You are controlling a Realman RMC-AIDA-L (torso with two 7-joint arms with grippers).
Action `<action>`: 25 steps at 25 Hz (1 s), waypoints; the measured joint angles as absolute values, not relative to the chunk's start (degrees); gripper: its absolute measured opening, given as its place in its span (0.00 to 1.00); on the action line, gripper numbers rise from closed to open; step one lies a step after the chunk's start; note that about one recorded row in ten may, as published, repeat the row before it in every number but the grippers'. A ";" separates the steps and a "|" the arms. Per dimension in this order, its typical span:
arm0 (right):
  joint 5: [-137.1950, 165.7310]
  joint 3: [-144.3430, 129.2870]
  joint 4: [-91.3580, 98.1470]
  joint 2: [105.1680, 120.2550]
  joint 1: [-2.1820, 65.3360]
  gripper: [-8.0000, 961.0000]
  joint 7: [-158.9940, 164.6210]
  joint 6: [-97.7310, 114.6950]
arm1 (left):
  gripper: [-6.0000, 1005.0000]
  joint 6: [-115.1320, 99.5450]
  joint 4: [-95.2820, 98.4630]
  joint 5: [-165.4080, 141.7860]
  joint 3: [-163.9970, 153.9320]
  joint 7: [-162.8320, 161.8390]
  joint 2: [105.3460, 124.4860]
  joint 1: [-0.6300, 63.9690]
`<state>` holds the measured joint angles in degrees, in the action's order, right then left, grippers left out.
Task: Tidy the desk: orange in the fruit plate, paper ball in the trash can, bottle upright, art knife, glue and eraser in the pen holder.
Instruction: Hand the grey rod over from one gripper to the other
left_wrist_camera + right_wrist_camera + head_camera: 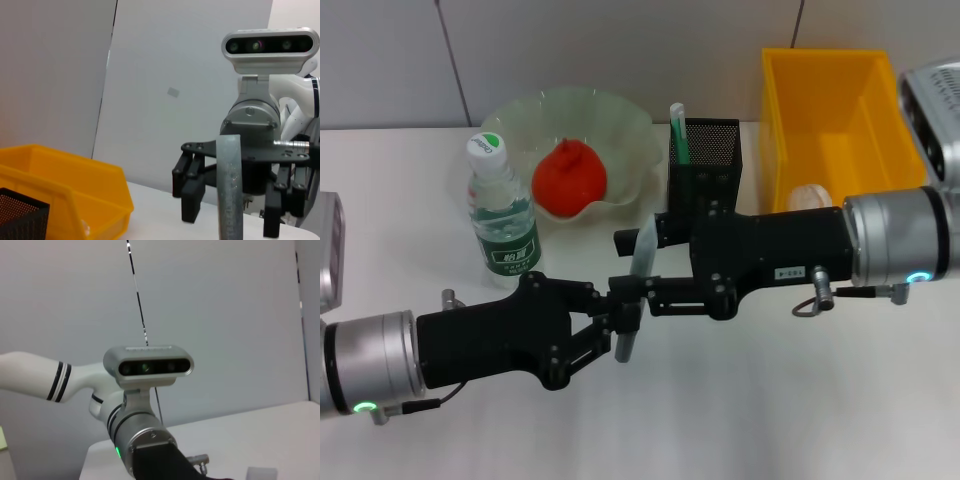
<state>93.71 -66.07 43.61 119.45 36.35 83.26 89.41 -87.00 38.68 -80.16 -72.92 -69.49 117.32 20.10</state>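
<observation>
Nearest, reaching in from the robot's left over the white desk (770, 400): the left end effector (625, 322), closed narrow on the lower part of the art knife (642, 262). Grey, slim, held clear of the desk and nearly upright, leaning a little toward the right at its top. Seen in the left wrist view as a grey bar (230, 190) standing close in front of the lens.

Meeting it from the robot's right, at about the same depth: the right end effector (617, 265), partly open, one finger on either side of the knife's upper half. Cannot tell whether either finger touches the knife.

Farther back on the left: the bottle (503, 215), upright, white cap on top, green label.

Just behind and beside it: the fruit plate (620, 120), pale green with a wavy rim, holding the orange (569, 178).

To the right of the plate: the black mesh pen holder (712, 150), with a green-and-white stick (678, 130) poking out of its left corner.

Farthest right: the yellow trash can (820, 80), with a pale round lump (808, 197) inside, partly hidden by the right arm.
</observation>
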 joint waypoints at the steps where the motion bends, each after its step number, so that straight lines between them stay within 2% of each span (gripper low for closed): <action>1: 93.70 -66.43 43.29 119.47 36.54 0.53 83.26 89.14 | 0.19 -87.00 38.50 -80.17 -72.91 -69.51 117.32 20.23; 5: 93.47 -66.87 42.96 119.54 36.84 0.53 83.20 88.63 | 0.19 -87.00 38.14 -80.20 -72.88 -69.48 117.33 20.33; 16: 92.74 -67.08 42.14 119.49 36.79 0.42 82.61 88.52 | 0.20 -87.21 37.94 -80.28 -72.86 -69.68 117.26 20.30; 21: 92.78 -67.12 41.82 119.45 36.87 0.21 82.57 88.51 | 0.20 -87.25 37.94 -80.30 -72.86 -69.90 117.24 20.30; 25: 92.68 -67.14 41.74 119.44 36.76 0.19 82.56 88.47 | 0.20 -87.23 37.96 -80.30 -72.87 -71.15 117.10 20.41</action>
